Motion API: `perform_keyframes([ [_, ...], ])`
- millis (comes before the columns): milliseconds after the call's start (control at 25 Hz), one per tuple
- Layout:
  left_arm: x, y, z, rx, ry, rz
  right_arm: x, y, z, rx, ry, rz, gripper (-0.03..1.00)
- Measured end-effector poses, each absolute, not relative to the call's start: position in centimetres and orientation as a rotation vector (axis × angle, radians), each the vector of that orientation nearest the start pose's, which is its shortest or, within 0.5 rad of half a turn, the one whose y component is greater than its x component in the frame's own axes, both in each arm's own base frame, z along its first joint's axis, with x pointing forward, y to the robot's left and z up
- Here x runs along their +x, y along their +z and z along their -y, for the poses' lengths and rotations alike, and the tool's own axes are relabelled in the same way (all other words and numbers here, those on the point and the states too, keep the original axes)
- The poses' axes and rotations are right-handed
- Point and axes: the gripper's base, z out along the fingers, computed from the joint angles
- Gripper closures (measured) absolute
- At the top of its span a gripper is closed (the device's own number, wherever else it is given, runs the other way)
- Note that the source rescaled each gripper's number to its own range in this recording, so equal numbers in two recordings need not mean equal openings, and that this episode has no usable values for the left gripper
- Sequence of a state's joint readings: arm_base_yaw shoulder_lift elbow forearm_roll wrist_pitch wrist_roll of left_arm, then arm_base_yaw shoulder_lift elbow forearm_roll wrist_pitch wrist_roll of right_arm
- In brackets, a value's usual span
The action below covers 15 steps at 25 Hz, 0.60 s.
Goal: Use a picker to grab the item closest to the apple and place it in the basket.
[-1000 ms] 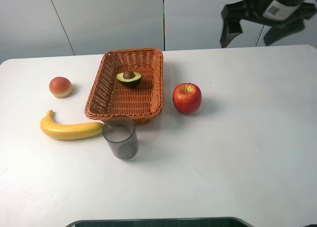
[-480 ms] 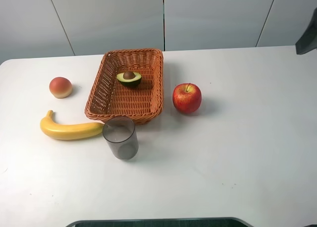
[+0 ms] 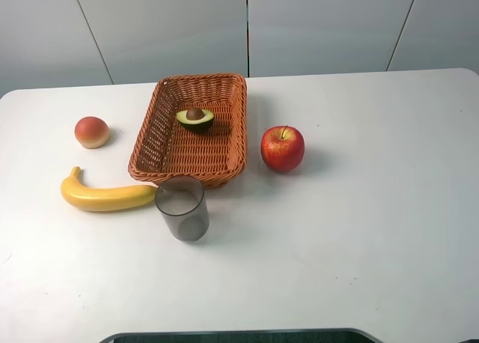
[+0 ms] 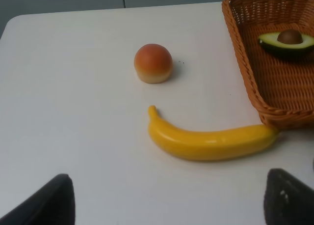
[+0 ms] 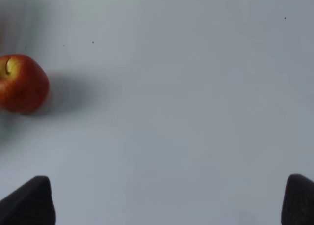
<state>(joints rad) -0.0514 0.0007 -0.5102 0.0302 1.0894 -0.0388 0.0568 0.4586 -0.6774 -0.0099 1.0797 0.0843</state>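
A red apple (image 3: 282, 148) (image 5: 22, 84) stands on the white table just right of the woven basket (image 3: 161, 144) (image 4: 245, 63). A halved avocado (image 3: 194, 117) (image 4: 287, 41) lies inside the basket near its far end. Neither arm appears in the overhead view. In the left wrist view my left gripper (image 4: 169, 205) is open, its dark fingertips (image 4: 46, 203) wide apart over bare table near the banana (image 4: 211, 141). My right gripper (image 5: 169, 205) is open too, fingertips (image 5: 27, 203) spread above empty table, the apple off to one side.
A yellow banana (image 3: 105, 195) lies left of the basket's near corner. A peach (image 3: 91, 131) (image 4: 153, 63) sits further left. A smoky grey plastic cup (image 3: 182, 208) stands upright just in front of the basket.
The right arm, seen at the top right a second ago, has withdrawn past the right edge and out of the overhead view. Objects on the table have not moved.
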Motion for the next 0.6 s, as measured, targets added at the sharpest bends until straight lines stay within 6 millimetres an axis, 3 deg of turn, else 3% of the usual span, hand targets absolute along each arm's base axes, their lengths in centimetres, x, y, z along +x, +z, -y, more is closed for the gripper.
perform_keyframes([
  [240, -0.7, 27.8, -0.3, 0.009, -0.02, -2.063, 2.8, 29.1, -0.3, 0.019, 0.096, -2.276, -0.03],
  [600, -0.7, 27.8, -0.3, 0.011, -0.019, -2.063, -0.3, 27.9, -0.3, -0.084, 0.107, -2.11, -0.03],
])
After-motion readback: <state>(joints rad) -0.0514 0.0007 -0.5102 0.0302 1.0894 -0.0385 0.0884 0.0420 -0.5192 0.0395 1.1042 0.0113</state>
